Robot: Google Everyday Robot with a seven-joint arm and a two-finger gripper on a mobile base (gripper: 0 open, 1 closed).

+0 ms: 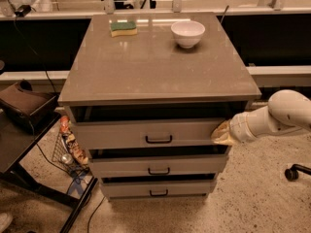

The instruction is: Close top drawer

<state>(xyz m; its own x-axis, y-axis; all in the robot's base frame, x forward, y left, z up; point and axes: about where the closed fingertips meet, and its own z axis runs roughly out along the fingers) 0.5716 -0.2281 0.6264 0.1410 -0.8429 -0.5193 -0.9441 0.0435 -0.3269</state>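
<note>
- Three stacked drawers fill the middle of the frame, set in a grey-taupe cabinet (155,72). The wide grey-taupe top drawer with the tallest front panel (112,134) sits just under the cabinet's slab, with a small black wire handle (159,140) at its centre.
- Closing looks unfinished. The top drawer's front stands forward of the slab's edge with a dark gap above it, so it seems a short way open and the push home is left to do.
- Below it, the shorter middle drawer (121,166) and bottom drawer (121,189) also stand slightly stepped out.
- In the upper part of the frame, a green-and-yellow sponge (123,28) and a white ceramic bowl (188,33) rest well apart on the slab.
- Right of centre, the gripper (221,133) on the white arm (272,118) appears to touch the right end of the top drawer's front. Whether it is released or clenched, I cannot tell.
</note>
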